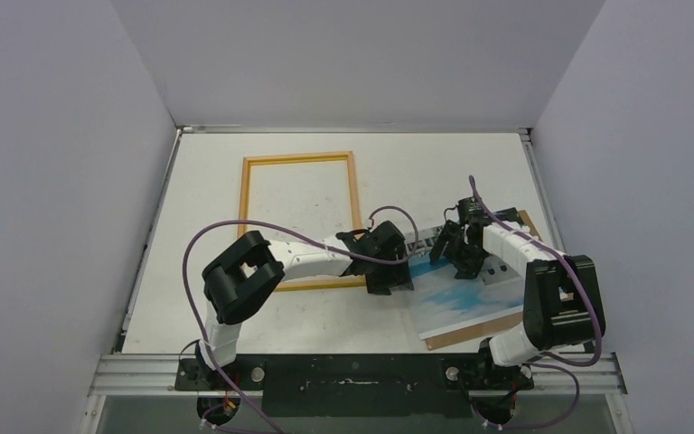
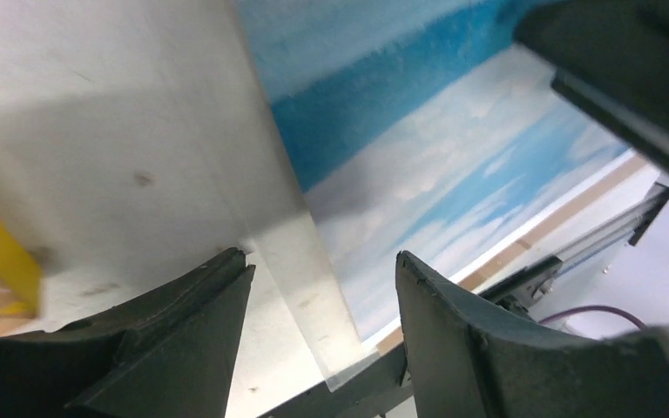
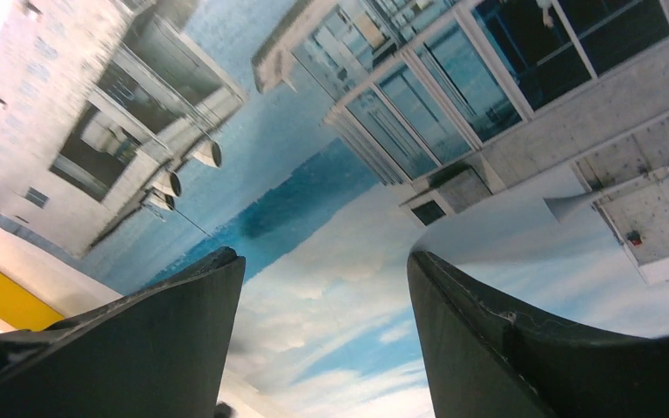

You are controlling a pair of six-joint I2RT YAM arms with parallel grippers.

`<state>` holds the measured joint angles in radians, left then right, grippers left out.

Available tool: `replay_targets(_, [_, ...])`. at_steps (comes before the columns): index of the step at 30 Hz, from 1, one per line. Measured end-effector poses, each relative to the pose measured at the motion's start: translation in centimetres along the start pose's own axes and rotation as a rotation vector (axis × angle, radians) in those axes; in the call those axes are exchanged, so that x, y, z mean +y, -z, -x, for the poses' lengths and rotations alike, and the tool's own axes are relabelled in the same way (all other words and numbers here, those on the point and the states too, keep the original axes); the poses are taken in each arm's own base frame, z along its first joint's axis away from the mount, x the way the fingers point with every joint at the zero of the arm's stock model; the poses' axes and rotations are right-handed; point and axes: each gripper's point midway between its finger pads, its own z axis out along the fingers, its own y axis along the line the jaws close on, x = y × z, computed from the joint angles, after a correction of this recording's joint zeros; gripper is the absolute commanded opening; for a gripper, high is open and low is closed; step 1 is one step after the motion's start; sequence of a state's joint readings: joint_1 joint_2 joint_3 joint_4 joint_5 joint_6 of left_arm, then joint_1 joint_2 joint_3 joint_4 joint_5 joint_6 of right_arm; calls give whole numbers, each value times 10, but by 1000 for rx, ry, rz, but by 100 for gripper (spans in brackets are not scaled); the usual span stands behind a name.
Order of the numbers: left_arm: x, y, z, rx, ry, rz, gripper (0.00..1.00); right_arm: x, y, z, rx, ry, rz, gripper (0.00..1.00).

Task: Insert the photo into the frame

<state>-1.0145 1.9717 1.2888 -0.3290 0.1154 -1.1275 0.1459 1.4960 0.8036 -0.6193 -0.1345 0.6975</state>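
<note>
Your tabletop (image 1: 176,307) is white, and the frame (image 1: 298,157) lies flat on its far-left part, with bare tabletop showing through the opening. Look right: a brown board (image 1: 470,334) sits at an angle by your right arm, and the photo (image 1: 470,298) lies picture-up on it, well apart from the frame's opening. Your left gripper (image 2: 322,259) is low beside the frame's near right corner. Its jaws are apart and the photo's left edge runs between them, with nothing pinched. Your right gripper (image 3: 324,257) hangs over the photo, just beyond the left one. Its jaws are spread above the printed building and sky, and it holds nothing.
</note>
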Motion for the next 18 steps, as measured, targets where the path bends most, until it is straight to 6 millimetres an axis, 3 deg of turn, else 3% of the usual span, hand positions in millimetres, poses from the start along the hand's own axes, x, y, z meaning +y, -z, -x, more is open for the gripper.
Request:
replay_targets(10, [-23, -2, -64, 30, -32, -61, 60, 22, -6, 30, -62, -19, 42, 70])
replay_targets(18, [-24, 2, -76, 1, 32, -164, 60, 28, -3, 45, -120, -1, 56, 77])
